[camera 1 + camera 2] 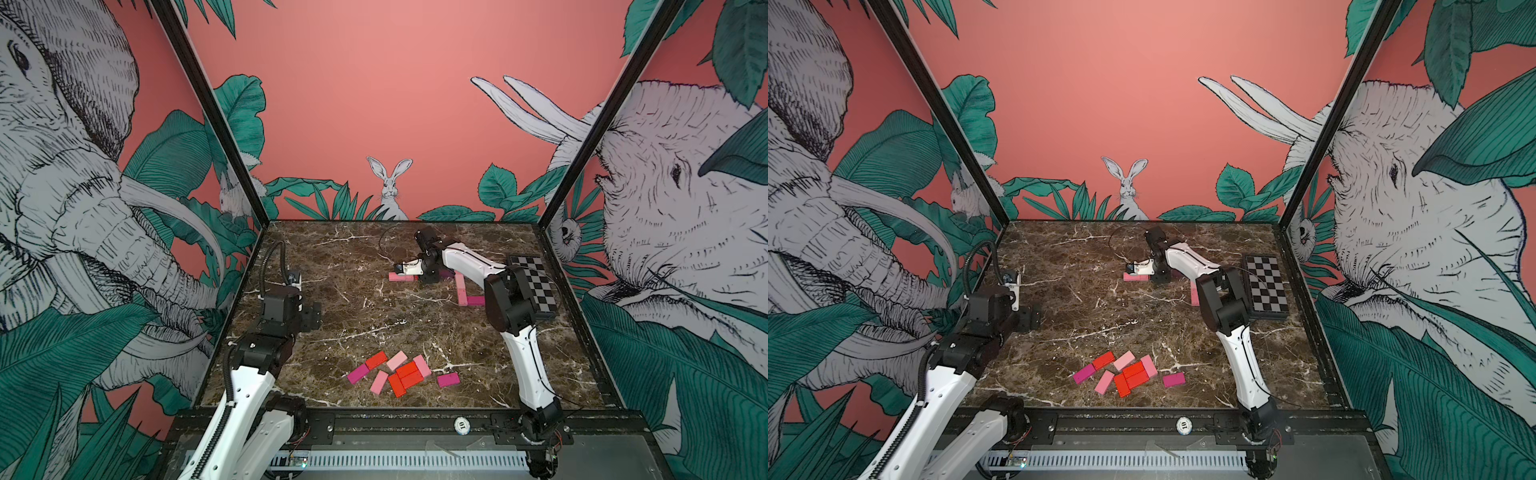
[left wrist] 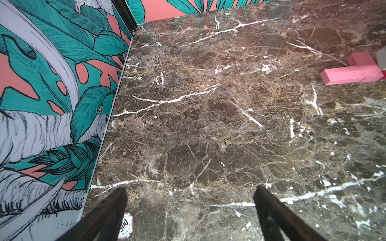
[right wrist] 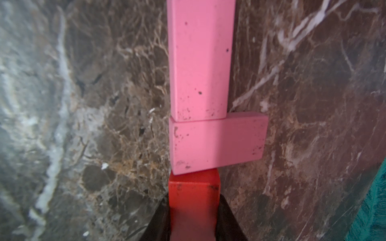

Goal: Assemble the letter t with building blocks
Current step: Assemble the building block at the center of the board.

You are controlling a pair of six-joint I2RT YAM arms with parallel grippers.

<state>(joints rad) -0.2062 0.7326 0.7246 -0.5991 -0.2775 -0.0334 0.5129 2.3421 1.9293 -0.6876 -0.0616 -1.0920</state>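
In the right wrist view my right gripper (image 3: 194, 201) is shut on a red block (image 3: 194, 187). Its end touches a light pink block (image 3: 217, 141) lying crosswise, and a longer pink block (image 3: 200, 60) runs on from that one. In both top views this gripper (image 1: 429, 277) is low over the pink blocks (image 1: 400, 276) at the back middle of the table. A pink and magenta L of blocks (image 1: 461, 293) lies just right of it. A loose pile of building blocks (image 1: 405, 372) (image 1: 1129, 372) lies near the front. My left gripper (image 1: 312, 316) (image 2: 191, 200) hangs open at the left, holding nothing.
A black-and-white checkered board (image 1: 534, 286) (image 1: 1264, 286) sits at the right edge, behind the right arm's elbow. A poker chip (image 2: 125, 225) lies under the left fingers, another chip (image 1: 461, 424) on the front rail. Printed walls enclose the marble table (image 1: 365, 316) on three sides.
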